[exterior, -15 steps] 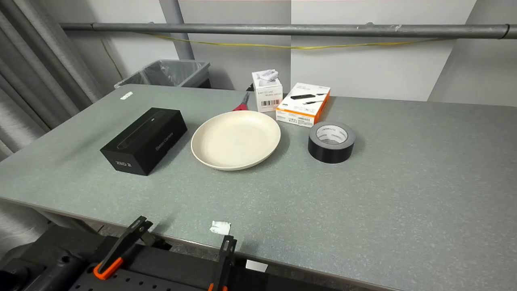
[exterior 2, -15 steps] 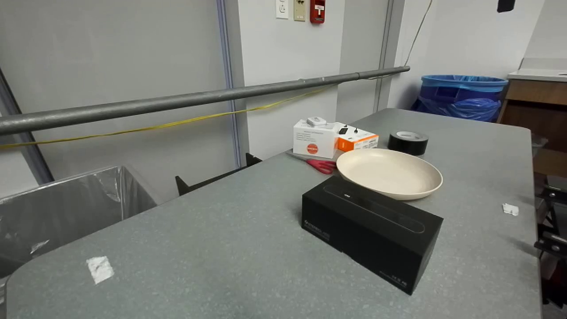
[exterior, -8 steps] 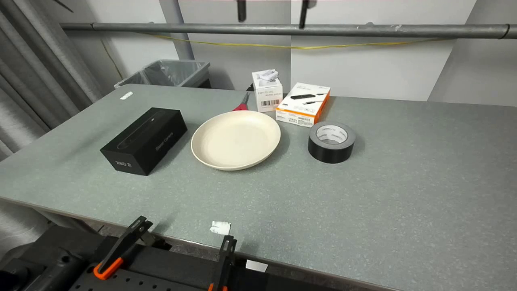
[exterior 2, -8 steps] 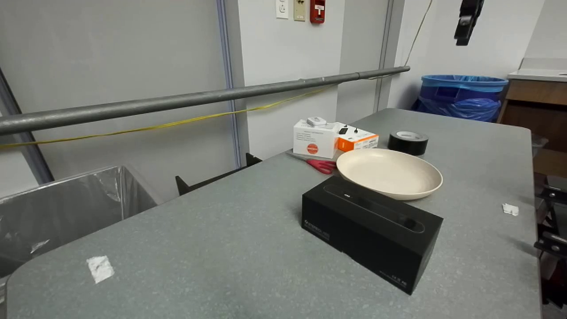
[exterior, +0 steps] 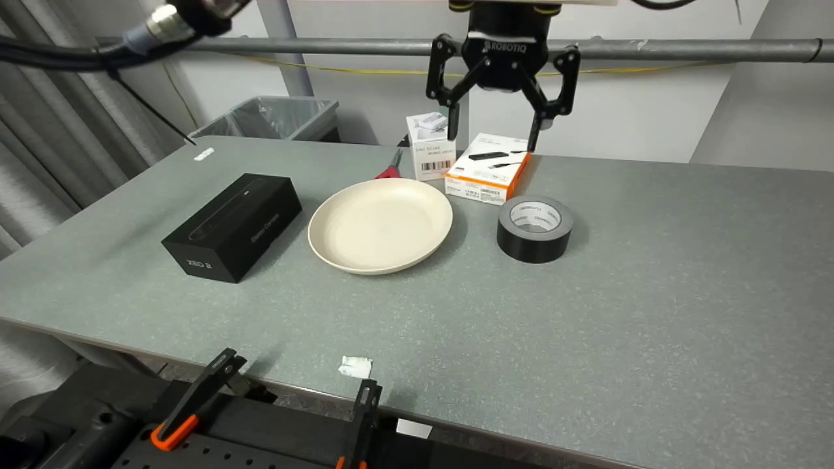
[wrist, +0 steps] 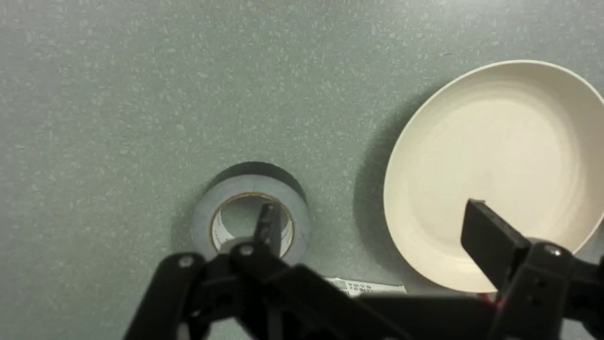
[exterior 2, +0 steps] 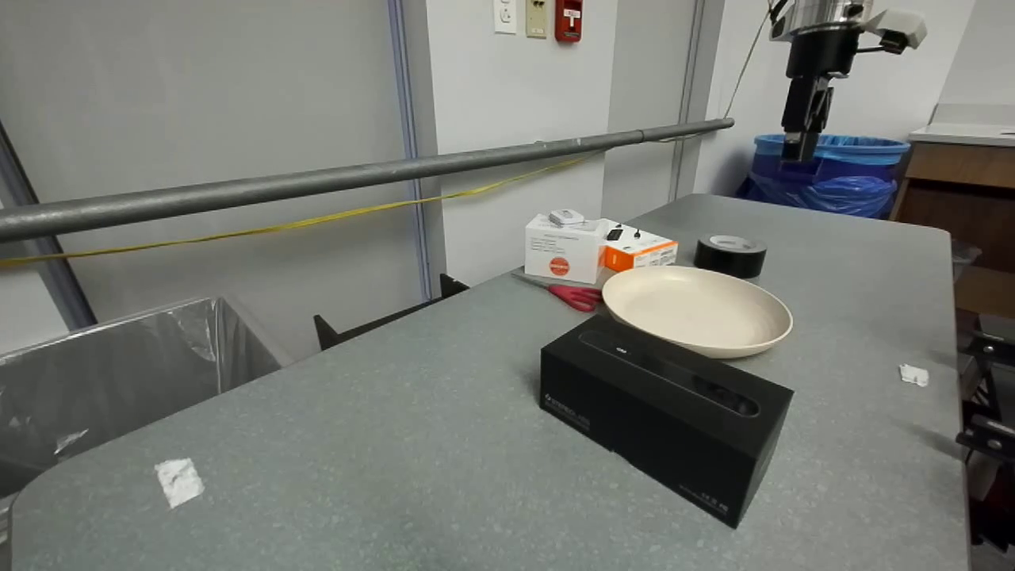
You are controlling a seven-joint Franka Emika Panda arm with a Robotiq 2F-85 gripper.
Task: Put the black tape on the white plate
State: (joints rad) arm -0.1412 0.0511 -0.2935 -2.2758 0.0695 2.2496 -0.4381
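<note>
The end effector (exterior: 492, 144) is hanging lower than half a second ago: in both exterior views more of it is now reaching down from the top edge. The things on the surface (exterior: 619, 326) beneath it are keeping their places.

Its two fingers are standing spread wide, with a broad gap between them, well above the surface.

The black tape (exterior: 534, 249) is lying flat on the surface below the end effector and apart from it; in the wrist view one finger is crossing in front of the ring's hollow core. The other finger is overlapping the white plate (exterior: 380, 225) in that view, the plate resting lower down towards that finger's side, near the tape but apart.

A white-and-orange box (exterior: 479, 170) is also lying below the end effector, in the wrist view partly hidden behind its linkage. A white box (exterior: 434, 159) is standing just beside that one, carrying a small white device (exterior 2: 566, 216). Red-handled scissors (exterior 2: 576, 296) are lying by the plate's rim; whether they are touching it is hard to tell. Farther from the end effector, past the plate, a black box (exterior: 233, 228) is lying apart from the plate.

Off the surface, a blue bin (exterior 2: 833, 170) is showing behind the end effector in an exterior view, and a clear-lined bin (exterior: 318, 118) is standing well apart from it.
</note>
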